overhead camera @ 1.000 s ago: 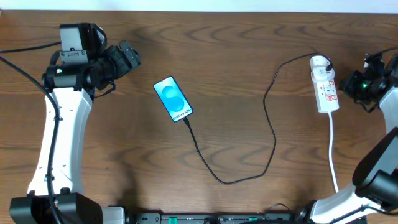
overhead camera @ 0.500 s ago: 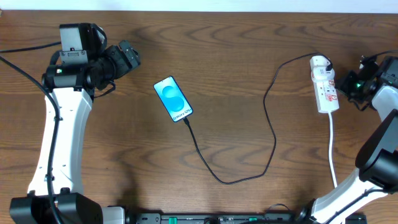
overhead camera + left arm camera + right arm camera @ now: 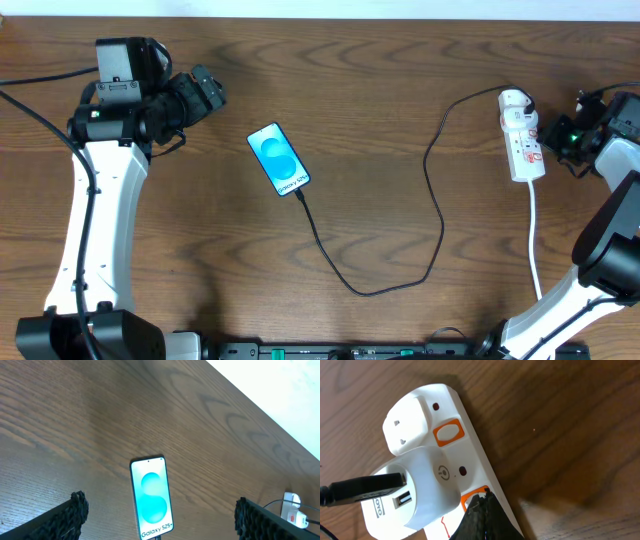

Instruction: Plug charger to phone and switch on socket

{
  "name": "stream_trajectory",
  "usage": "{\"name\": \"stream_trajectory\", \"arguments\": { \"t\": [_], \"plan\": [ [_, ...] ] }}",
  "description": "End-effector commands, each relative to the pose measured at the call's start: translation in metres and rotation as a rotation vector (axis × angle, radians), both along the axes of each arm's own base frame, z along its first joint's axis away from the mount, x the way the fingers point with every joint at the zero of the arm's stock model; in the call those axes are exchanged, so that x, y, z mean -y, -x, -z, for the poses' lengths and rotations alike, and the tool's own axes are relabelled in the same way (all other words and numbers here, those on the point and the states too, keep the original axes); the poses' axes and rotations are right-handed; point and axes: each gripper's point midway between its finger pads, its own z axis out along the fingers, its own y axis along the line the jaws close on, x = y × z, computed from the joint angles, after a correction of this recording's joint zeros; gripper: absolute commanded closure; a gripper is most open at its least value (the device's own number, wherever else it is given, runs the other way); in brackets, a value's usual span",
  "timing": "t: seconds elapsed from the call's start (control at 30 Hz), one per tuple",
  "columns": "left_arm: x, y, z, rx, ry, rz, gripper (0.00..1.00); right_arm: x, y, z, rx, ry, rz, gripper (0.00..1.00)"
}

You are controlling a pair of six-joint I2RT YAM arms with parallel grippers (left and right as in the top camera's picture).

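Left wrist, phone screen, reads "Galaxy S25+"

We count one phone, one charger, one socket, one table and two arms, left and right.

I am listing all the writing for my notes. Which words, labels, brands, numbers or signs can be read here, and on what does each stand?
"Galaxy S25+": at the bottom of the phone screen.
"OVO": partly cut-off letters, uncertain, on the white plug head.
Power sign (circle with a stroke): on the same plug head.
Red marks on the power strip: cut off, not readable.
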Motion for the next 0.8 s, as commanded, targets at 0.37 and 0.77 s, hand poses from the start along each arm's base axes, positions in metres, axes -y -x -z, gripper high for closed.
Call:
{"name": "stream_trajectory", "arguments": {
  "t": [0.37,0.77],
  "plan": [
    [-0.001,0.001,0.005,-0.011,-0.013,0.003,0.05,-0.006,-0.005,0.006,-0.001,-0.031,-0.013,0.99],
    [-0.001,0.001,0.005,-0.011,-0.013,0.003,0.05,-0.017,-0.005,0.031,-0.034,-0.064,-0.035,0.99]
  ]
}}
